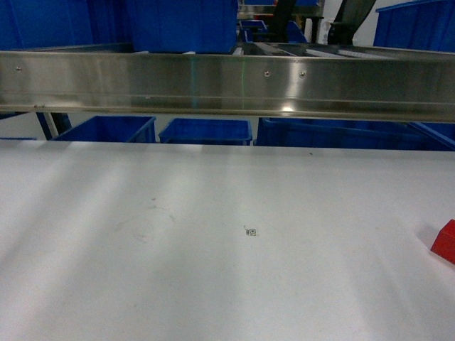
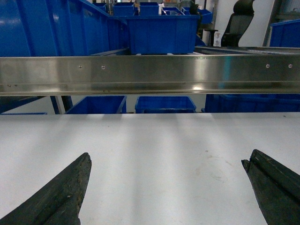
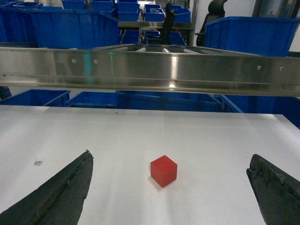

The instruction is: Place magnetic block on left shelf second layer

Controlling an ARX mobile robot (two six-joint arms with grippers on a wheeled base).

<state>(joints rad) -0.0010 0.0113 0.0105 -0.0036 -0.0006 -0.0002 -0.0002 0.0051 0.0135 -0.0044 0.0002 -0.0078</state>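
Note:
The magnetic block [image 3: 163, 171], a small red cube, rests on the white table [image 3: 211, 136]. In the right wrist view it lies between and just ahead of the wide-spread fingers of my right gripper [image 3: 170, 156], which is open and touches nothing. The head view catches only a corner of the block [image 1: 445, 242] at the right edge. My left gripper [image 2: 168, 157] is open over bare table. On the left, the shelf tier above the steel rail [image 2: 150, 72] carries a large blue bin [image 2: 47, 28]. Neither gripper shows in the head view.
A long steel rail [image 1: 227, 85] crosses the far side of the table at about camera height. Roller tracks [image 3: 159, 49] and more blue bins [image 3: 253, 35] sit behind it. Lower blue bins [image 1: 205, 131] stand under the rail. A small printed marker [image 1: 250, 231] lies mid-table.

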